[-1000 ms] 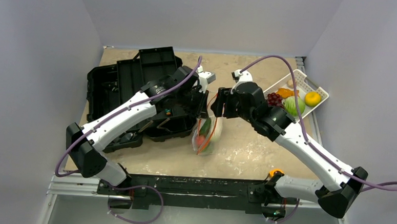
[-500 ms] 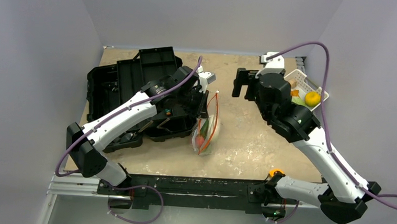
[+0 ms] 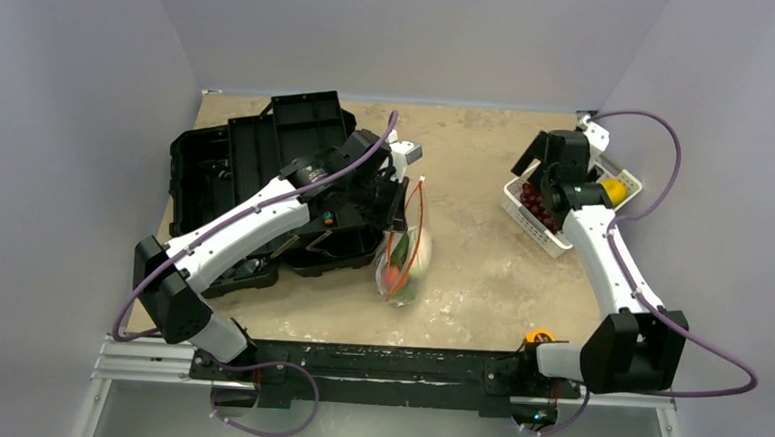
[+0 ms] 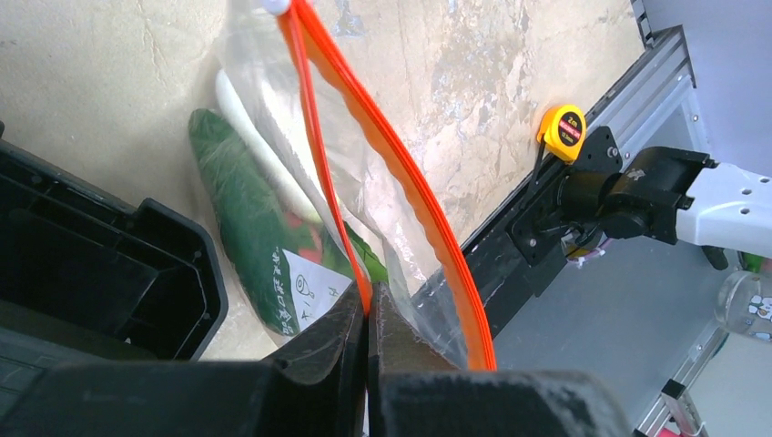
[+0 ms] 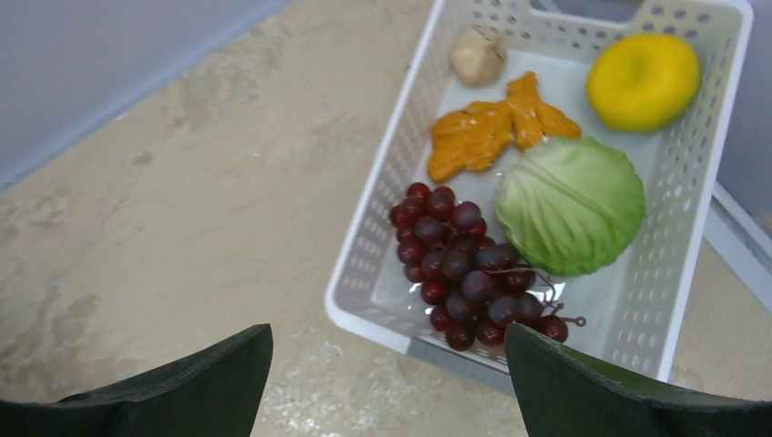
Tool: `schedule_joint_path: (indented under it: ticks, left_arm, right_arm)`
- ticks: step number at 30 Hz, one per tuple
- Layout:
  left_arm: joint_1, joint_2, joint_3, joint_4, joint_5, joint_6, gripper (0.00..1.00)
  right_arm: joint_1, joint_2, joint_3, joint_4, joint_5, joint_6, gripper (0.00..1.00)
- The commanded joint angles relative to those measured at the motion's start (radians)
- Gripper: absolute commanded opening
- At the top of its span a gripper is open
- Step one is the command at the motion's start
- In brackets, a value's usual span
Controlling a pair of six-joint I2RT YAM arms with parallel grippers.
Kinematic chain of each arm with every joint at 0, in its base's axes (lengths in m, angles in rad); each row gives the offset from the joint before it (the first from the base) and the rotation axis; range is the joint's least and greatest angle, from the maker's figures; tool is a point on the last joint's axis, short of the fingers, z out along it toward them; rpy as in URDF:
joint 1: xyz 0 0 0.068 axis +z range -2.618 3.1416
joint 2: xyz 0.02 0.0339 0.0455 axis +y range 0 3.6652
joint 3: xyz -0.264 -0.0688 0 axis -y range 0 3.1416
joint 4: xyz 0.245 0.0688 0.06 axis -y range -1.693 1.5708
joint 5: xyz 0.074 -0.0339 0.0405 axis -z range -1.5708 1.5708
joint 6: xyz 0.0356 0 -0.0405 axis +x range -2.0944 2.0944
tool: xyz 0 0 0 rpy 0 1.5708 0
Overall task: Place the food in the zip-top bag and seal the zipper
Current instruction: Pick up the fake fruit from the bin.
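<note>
Left pincer (image 4: pixel 367 308) clamped tight on the zipper (image 4: pixel 405 177), holding the zip-top bag (image 3: pixel 406 270) mouth up. Bag bottom rests on the bench (image 3: pixel 481 273) beside the black toolbox (image 3: pixel 256 162). Cucumber (image 4: pixel 238 209) and radish (image 4: pixel 259 155) inside bag. Right pincer (image 5: pixel 390 364) spread wide, empty, over near edge of white basket (image 5: pixel 364 264). Grapes (image 5: pixel 464 269), cabbage (image 5: pixel 571 205), lemon (image 5: pixel 643 80) in basket.

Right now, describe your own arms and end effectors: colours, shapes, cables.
Both arms, left arm and right arm, have white links between bulky black joints. A purple cable loops along each. The left end effector and right end effector have two dark, blocky fingers. No markings are readable.
</note>
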Motion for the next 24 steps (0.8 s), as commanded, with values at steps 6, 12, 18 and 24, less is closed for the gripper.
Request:
schedule_joint_path:
  ticks: [6,12,18,24]
  left_arm:
    - [-0.001,-0.002,0.021,0.032,0.026,-0.005,0.0]
    - [-0.001,0.0,0.022,0.029,0.02,-0.001,0.0]
    - [-0.001,0.003,0.024,0.028,0.028,-0.002,0.0]
    - [-0.002,0.011,0.023,0.029,0.03,-0.003,0.0]
  right_arm:
    - [-0.166,0.117,-0.117,0.159,-0.087,0.115,0.97]
    - [-0.187,0.228,-0.115,0.167,-0.114,0.116,0.98]
    - [-0.187,0.308,-0.12,0.167,-0.143,0.109,0.99]
    - [-0.19,0.363,-0.102,0.181,-0.106,0.078,0.99]
